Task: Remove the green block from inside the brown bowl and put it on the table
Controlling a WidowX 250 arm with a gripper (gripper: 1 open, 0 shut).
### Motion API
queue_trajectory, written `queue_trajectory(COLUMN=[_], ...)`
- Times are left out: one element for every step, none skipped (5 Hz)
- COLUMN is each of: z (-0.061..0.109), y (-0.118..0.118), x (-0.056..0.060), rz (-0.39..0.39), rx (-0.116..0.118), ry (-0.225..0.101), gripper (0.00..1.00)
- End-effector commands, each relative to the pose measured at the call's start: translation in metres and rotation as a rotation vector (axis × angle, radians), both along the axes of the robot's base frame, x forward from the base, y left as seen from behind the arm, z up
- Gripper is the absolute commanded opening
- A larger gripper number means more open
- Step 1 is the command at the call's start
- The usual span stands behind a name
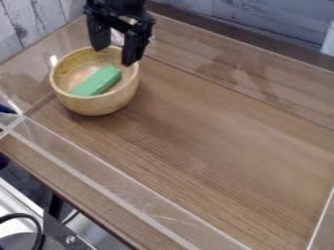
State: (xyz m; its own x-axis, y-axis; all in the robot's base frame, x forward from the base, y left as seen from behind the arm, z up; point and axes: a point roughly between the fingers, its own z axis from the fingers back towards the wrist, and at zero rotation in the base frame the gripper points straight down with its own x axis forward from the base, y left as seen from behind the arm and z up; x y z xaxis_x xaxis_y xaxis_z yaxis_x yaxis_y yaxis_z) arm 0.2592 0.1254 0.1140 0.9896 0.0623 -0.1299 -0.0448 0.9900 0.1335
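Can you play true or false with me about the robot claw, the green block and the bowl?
1. The small bright green rectangular block lies inside the round light-brown wooden bowl. True.
2. The black gripper is squeezing the green block. False: its jaws stand open and empty, above the bowl's far rim.
3. The bowl sits on the brown wood-grain table. True.
4. The bowl is tipped over on its side. False: it stands upright with its opening facing up.
5. A second block lies on the table next to the bowl. False: only the one green block shows, and it is in the bowl.
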Motion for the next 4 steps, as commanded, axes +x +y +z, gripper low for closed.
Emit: queue_trajectory(z=[0.004,-0.008,-0.018,-0.026], y=[0.011,0.018,0.034,0.048], x=[0.007,0.008,0.012,0.017], rz=[-0.014,-0.034,-0.054,-0.071], rx=[0.010,-0.004,-0.012,-0.027], ry=[-0.055,-0.057,-0.044,-0.040], gripper=[1.00,1.00,1.00,1.00])
